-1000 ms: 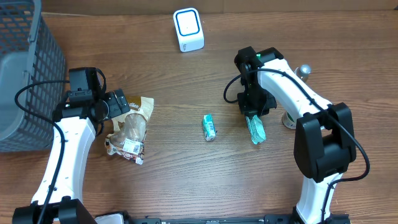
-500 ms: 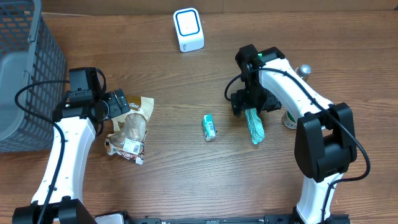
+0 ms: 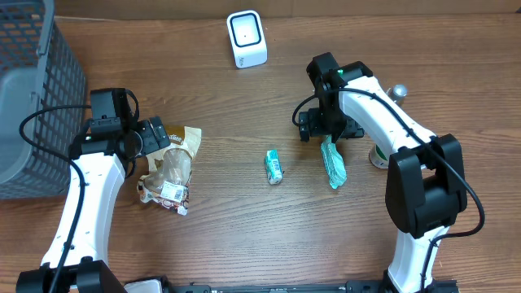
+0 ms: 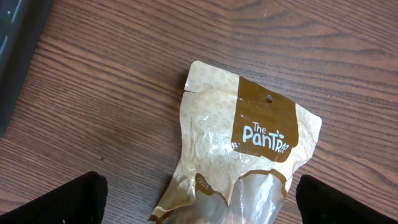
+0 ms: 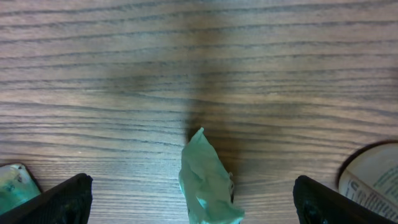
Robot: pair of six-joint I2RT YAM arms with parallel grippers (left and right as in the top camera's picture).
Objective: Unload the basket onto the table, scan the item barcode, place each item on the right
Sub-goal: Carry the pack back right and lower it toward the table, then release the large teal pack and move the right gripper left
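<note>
The green packet lies flat on the desk, right of its middle, its crumpled top end pointing toward the far edge. The right gripper hangs just over that end with its fingers spread wide; in the wrist view the tip of the packet sits between them and neither finger touches it, so nothing is held. Just beside the packet, toward the right edge, stands a can, and a small green wrapper lies near the desk's middle. The scanner stands at the far edge, well apart from the packet. Toward the left edge, the left gripper is also spread, over the top of a brown snack bag, beside a grey basket. The step looks like the release of the packet, with the scan itself not yet done. Next, the right fingers would need to leave the packet and move left toward the small green wrapper; where the packet's barcode is cannot be made out.
</note>
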